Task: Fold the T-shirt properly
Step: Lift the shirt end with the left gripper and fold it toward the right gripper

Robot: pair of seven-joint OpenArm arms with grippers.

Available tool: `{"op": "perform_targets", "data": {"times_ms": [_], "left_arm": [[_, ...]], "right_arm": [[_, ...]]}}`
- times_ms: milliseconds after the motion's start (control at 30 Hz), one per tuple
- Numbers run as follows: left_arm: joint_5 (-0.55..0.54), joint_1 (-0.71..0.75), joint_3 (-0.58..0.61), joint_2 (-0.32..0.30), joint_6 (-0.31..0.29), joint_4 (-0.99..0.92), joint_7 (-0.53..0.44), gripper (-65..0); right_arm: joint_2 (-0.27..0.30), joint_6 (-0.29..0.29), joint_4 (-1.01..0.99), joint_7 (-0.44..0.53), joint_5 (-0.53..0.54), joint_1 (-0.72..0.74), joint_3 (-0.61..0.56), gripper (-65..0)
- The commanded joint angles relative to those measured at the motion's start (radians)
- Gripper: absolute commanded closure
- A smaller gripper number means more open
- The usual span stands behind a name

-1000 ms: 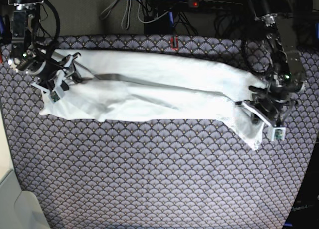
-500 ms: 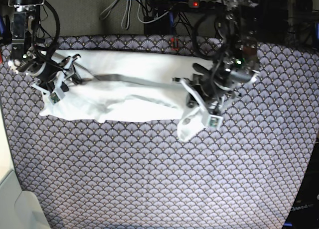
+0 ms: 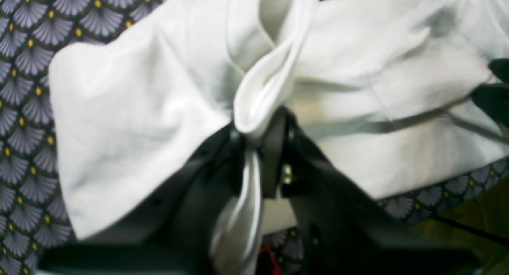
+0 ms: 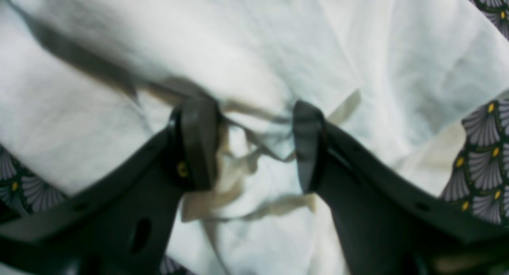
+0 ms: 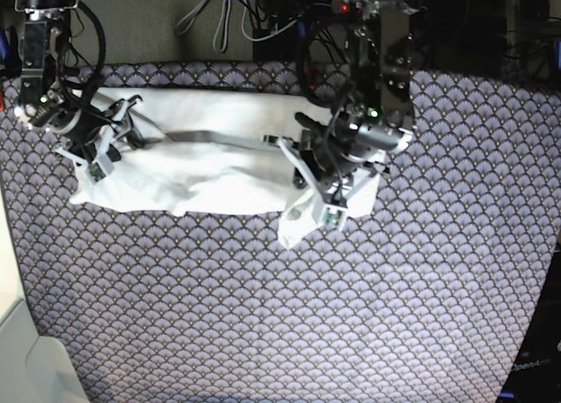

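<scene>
The patterned tabletop (image 5: 263, 315) carries the T-shirt (image 5: 202, 153), stretched across its far half, one end doubled over near the middle. The left claw (image 5: 320, 193) is pinched tight on a bunched fold of that end. The right claw (image 5: 110, 136) stands wide over the other end, gripping nothing.

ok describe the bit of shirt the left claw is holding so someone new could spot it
On the fan-patterned tablecloth, find the white T-shirt lying along the far side. At its end on the base view's right, the left claw pinches a bunched fold, a part gathered up, not lying flat.
</scene>
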Motion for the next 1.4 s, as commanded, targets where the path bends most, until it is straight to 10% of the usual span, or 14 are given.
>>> {"op": "perform_targets", "data": {"times_ms": [0, 1067, 1367], "left_arm": [[-0.013, -0.017, 0.005, 0.010, -0.001, 0.012, -0.021, -0.4], [-0.023, -0.094, 0.261, 0.010, -0.003, -0.260, -0.145, -1.0], [-0.024, -0.094, 0.293, 0.010, -0.010, -0.246, -0.145, -38.7]], "right_arm": [[0.014, -0.002, 0.011, 0.020, 0.009, 0.007, -0.008, -31.4], [0.040, -0.002, 0.011, 0.075, 0.007, 0.006, -0.046, -31.4], [0.061, -0.002, 0.014, 0.078, 0.007, 0.007, -0.038, -31.4]]}}
